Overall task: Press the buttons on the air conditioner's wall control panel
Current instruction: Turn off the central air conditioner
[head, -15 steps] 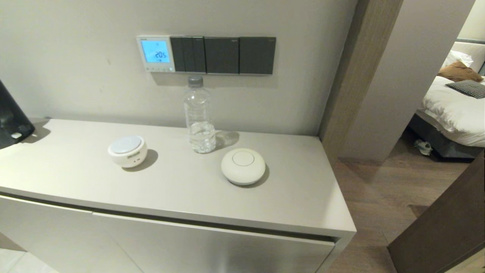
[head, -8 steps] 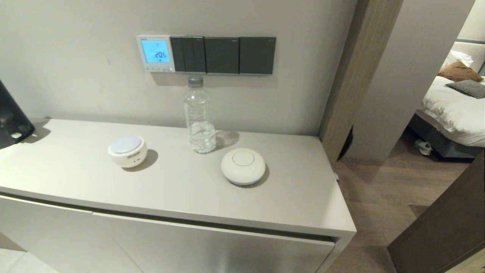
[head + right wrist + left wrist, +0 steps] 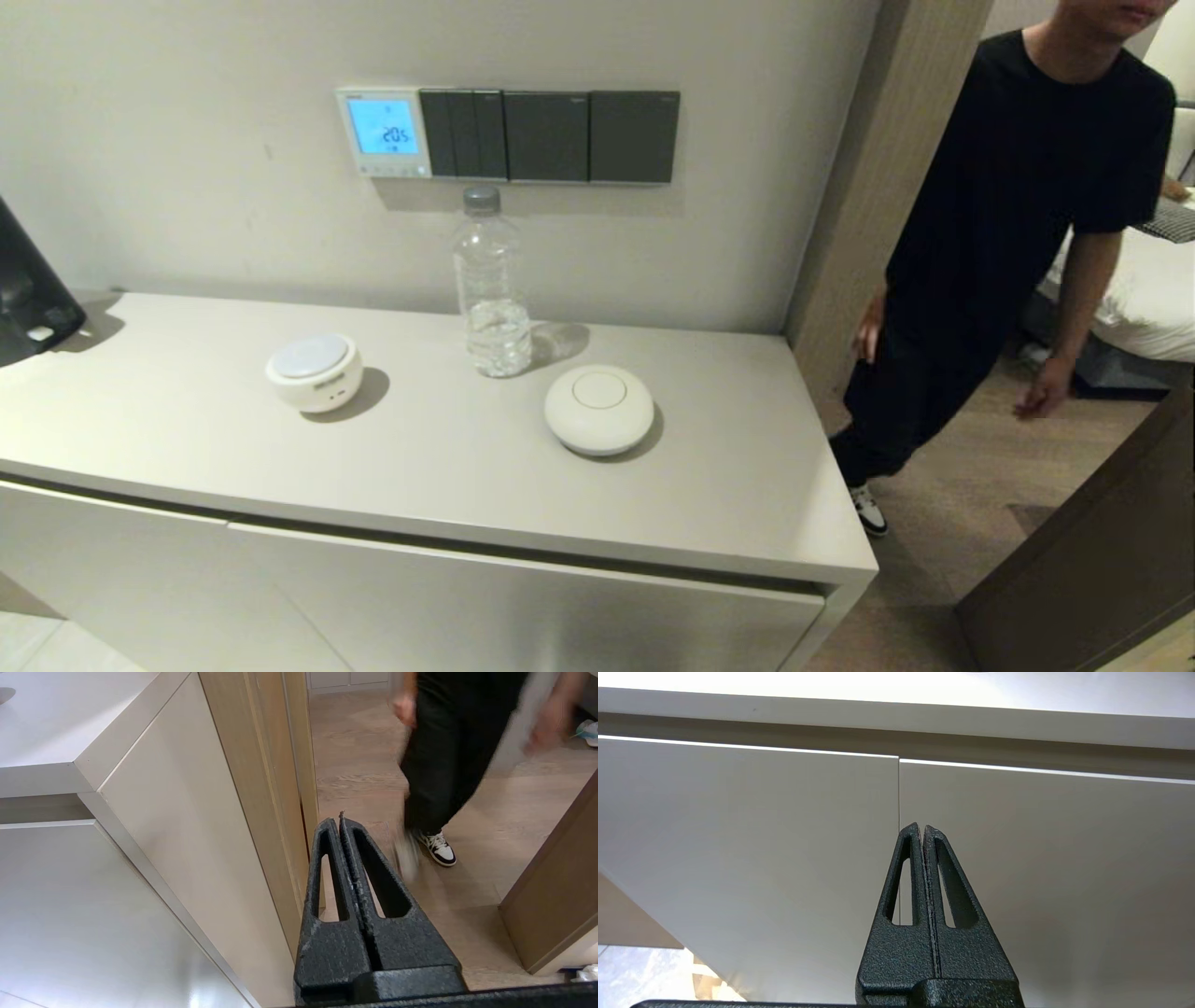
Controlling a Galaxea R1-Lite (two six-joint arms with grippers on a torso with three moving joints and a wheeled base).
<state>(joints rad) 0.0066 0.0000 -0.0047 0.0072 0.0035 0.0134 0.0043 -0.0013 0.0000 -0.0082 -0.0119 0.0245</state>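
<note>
The air conditioner's wall control panel (image 3: 384, 132) is a small white square plate on the wall above the cabinet, its screen lit blue with digits. Its buttons (image 3: 390, 171) are a row of tiny white keys along its bottom edge. Neither gripper shows in the head view. My left gripper (image 3: 921, 827) is shut and empty, low in front of the cabinet doors (image 3: 784, 849). My right gripper (image 3: 338, 820) is shut and empty, low beside the cabinet's right end (image 3: 187, 826), pointing forward.
Dark grey switch plates (image 3: 551, 136) sit right of the panel. A water bottle (image 3: 489, 285) stands on the cabinet top (image 3: 747, 485) just below them, with a white round device (image 3: 315, 371) and a white dome (image 3: 599, 409). A person in black (image 3: 990, 243) stands in the doorway at right.
A person in black has walked into the doorway on the right. The panel, the bottle and the things on the cabinet have not moved.
</note>
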